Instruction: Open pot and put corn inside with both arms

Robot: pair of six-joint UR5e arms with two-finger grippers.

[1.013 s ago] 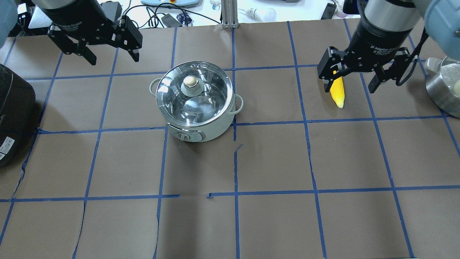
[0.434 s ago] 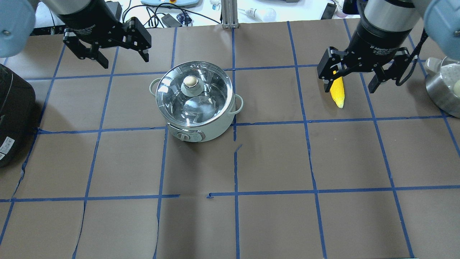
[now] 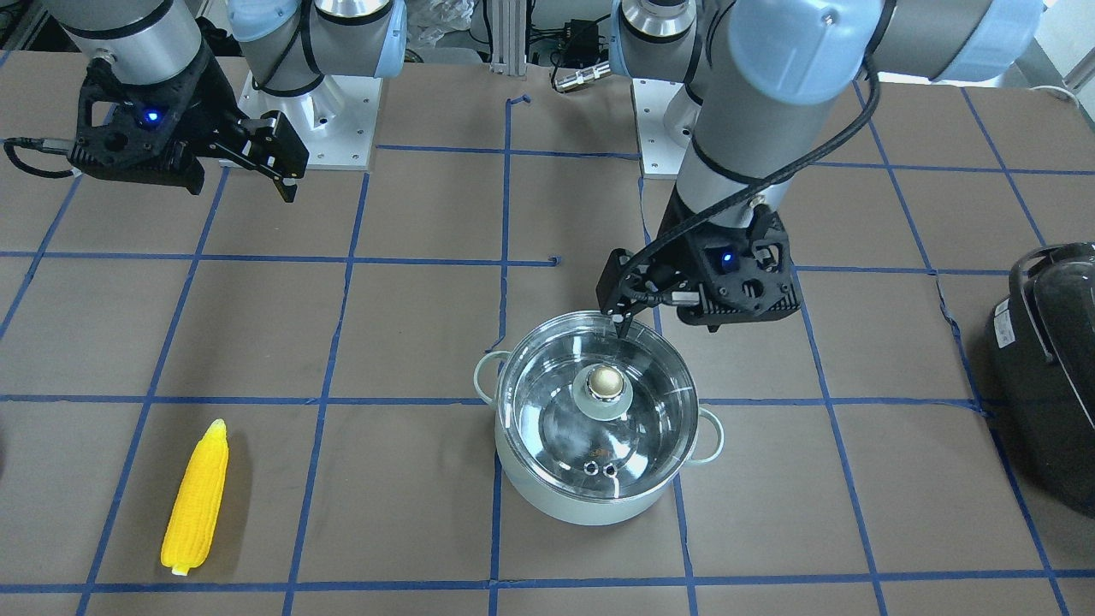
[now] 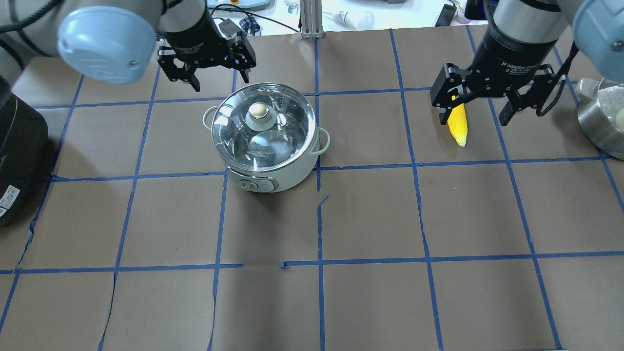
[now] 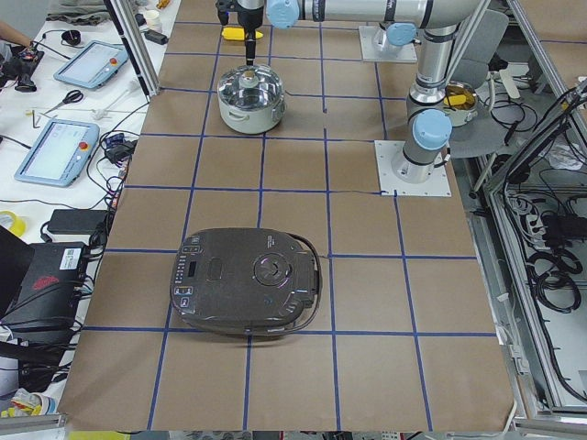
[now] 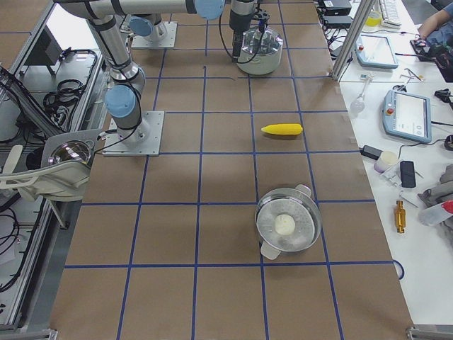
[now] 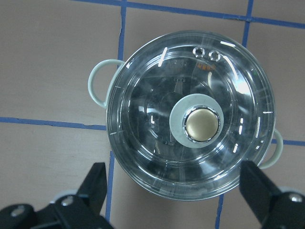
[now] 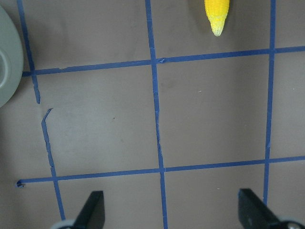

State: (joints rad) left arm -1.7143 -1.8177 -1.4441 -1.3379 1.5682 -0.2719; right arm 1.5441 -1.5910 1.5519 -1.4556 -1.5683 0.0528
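Left gripper (image 4: 219,80) of mine hangs above the pot (image 4: 292,175), jaws spread wide, gripping nothing. The pot stands mid-table with its glass lid (image 4: 282,141) on, and only bare steel bottom shows through. My right gripper (image 4: 474,119) is wide open too and empty, up off the table (image 4: 370,214) and apart from the corn (image 4: 459,127) lying flat there; the steel bowl (image 4: 594,129) by my right edge holds a pale round lump (image 6: 284,225)

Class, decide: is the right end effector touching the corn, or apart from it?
Apart. The exterior front-facing view shows a wide gap between the open right end effector and the corn; their overlap in the overhead view is only perspective.
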